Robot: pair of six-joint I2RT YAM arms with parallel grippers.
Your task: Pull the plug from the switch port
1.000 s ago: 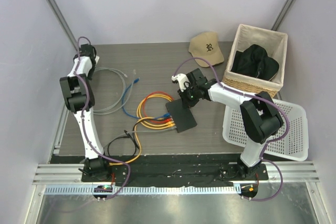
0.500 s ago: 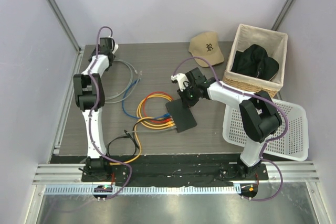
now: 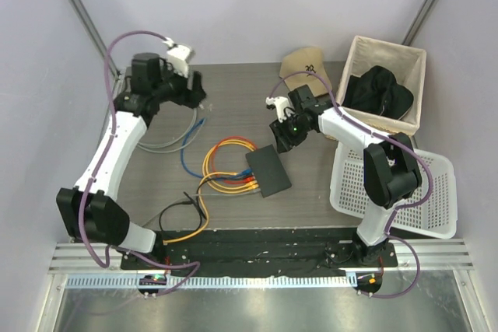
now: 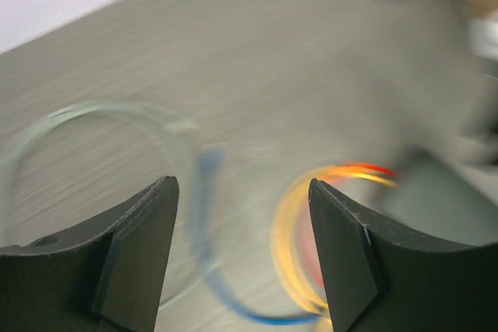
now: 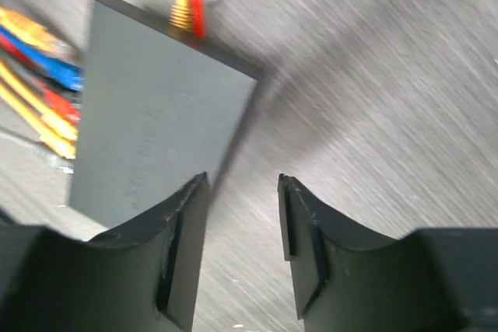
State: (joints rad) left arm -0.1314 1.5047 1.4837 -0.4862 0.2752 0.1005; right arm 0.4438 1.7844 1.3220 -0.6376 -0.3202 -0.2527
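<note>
Switch (image 3: 269, 172) first: it lies flat on the table (image 3: 233, 99), near the middle, with a row of yellow, red and blue plugs (image 3: 249, 181) against its left edge. Their cables (image 3: 222, 157) loop away to the left in yellow, orange and red coils.

Your right hand (image 3: 280, 136) is just beyond the switch's far corner. In the right wrist view its fingers (image 5: 159, 262) stand apart with only bare table between them, and the switch fills the upper left.

Your left hand (image 3: 198, 92) is over the far left of the table, well apart from the switch, near a blue cable (image 3: 187, 149) and a clear cable (image 3: 163, 134). The left wrist view is blurred, yet you can see its fingers (image 4: 132, 254) spread wide and holding nothing.

Behind your right arm sits a tan cap (image 3: 303, 60), partly hidden, beside a wicker basket (image 3: 366, 126) with a black garment (image 3: 377, 91) in it. A white plastic basket (image 3: 424, 192) lies at the right.
</note>
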